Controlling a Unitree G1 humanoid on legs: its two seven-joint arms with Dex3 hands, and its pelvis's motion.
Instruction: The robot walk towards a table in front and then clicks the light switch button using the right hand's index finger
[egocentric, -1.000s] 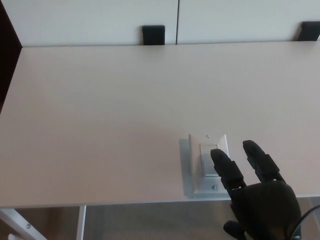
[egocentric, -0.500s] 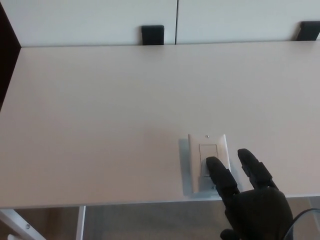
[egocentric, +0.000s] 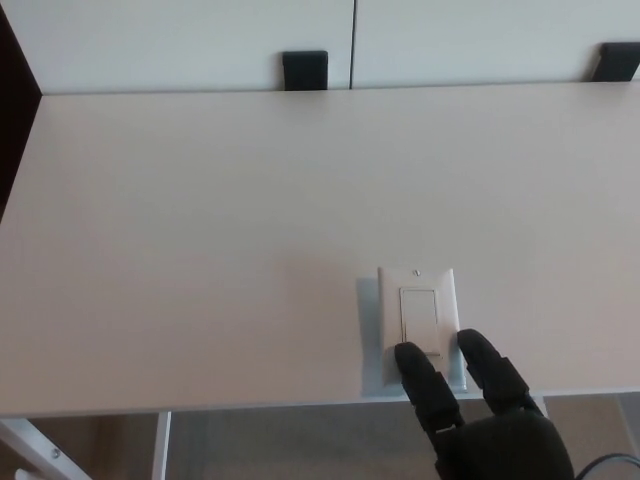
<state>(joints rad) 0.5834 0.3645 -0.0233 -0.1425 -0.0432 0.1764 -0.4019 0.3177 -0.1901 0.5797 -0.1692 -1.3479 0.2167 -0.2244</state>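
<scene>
A white light switch plate (egocentric: 418, 318) with a rocker button lies flat on the white table (egocentric: 200, 240) near its front edge, right of centre. My right hand (egocentric: 480, 420) comes in from the bottom right, black, with two fingers stretched apart. The tip of its left finger (egocentric: 412, 362) covers the near end of the plate just below the rocker. The other finger lies at the plate's near right corner. My left hand does not show.
Two dark brackets (egocentric: 305, 70) (egocentric: 615, 62) sit at the table's far edge against white wall panels. A white table leg (egocentric: 30, 445) shows at the bottom left, above the floor.
My right hand has drawn back toward me and slightly left; its finger has slid from the rocker's middle down to the plate's near end.
</scene>
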